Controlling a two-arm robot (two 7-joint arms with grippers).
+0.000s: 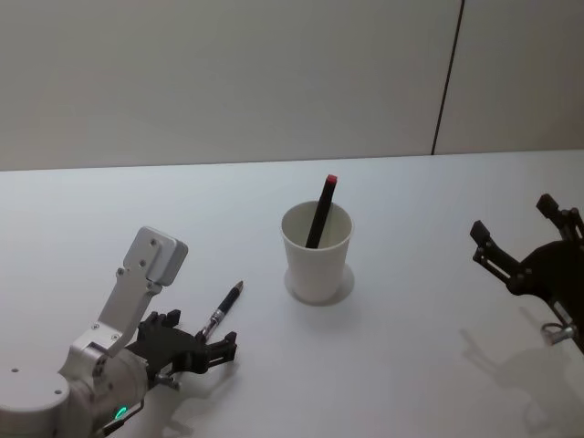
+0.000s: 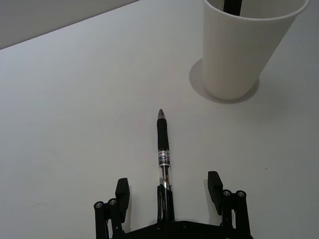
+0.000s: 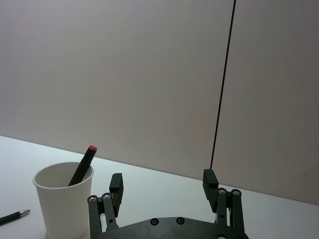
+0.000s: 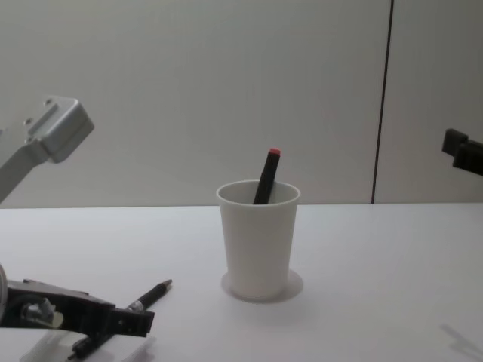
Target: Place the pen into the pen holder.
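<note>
Your left end effector [image 2: 168, 181] is down low, just over the desk [image 1: 411, 365]. It is spread wide. The two fingers [image 2: 122, 193] stand well apart and they hold nothing.

The pen [image 2: 163, 144] lies flat on the desk. Its back end sits in the gap between those fingers, right in the middle. Neither finger touches it. Its tip points straight away from the left end effector.

The pen holder [image 1: 316, 255] is a white paper cup. It stands upright on the desk, out in front of the left end effector and a bit to its right, past the pen's tip. The pen and the cup are apart. Inside the cup a red-capped pen [image 1: 322, 214] leans on the rim, with its top poking out.

Your right end effector [image 3: 163, 179] hangs up in the air. It is also spread wide, with nothing in it. The cup is off to its left and lower down.
</note>
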